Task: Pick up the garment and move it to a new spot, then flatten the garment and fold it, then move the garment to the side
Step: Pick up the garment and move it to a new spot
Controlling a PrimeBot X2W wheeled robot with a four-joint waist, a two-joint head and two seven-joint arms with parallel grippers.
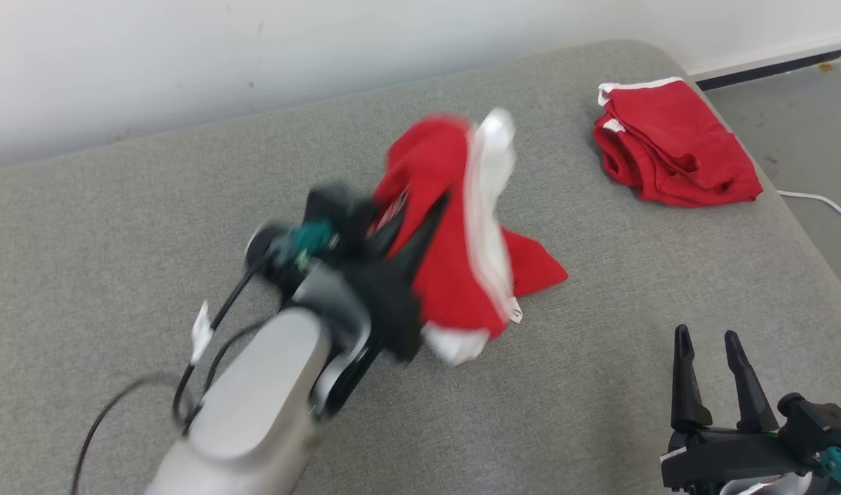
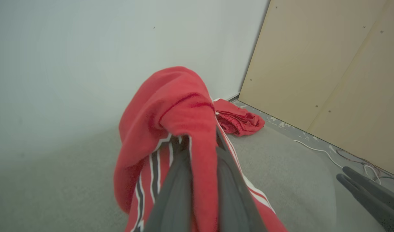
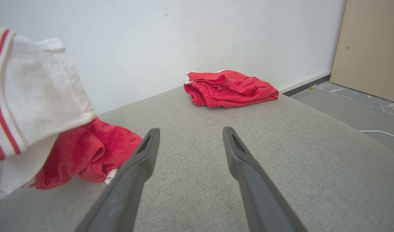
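Item 1, garment (image 1: pixel 454 227): red cloth with white bands and dark stripes, bunched up. It is hanging over the middle of the grey cushion (image 1: pixel 117 227), and its lower red corner appears to be resting on the cushion's cover.

Item 2, left gripper (image 1: pixel 413 227): blurred in the head view. It is reaching over the cushion's middle, its two dark fingers pinching together on a fold of the garment, with cloth draping over and between them.

Item 3, right gripper (image 1: pixel 707 337): it is hovering above the cushion's near right part, fingers standing wide apart and holding nothing.

Item 4, red shorts (image 1: pixel 674 148): folded, with white trim, lying on the cushion's far right corner, well apart from the garment.

Item 5, wall (image 1: pixel 186 62): pale, running along the cushion's far edge.

Item 6, white cable (image 1: pixel 819 203): trailing over the floor (image 1: pixel 791 117) beyond the cushion's right edge.

Item 7, wooden panel (image 2: pixel 329 64): standing past that floor strip.
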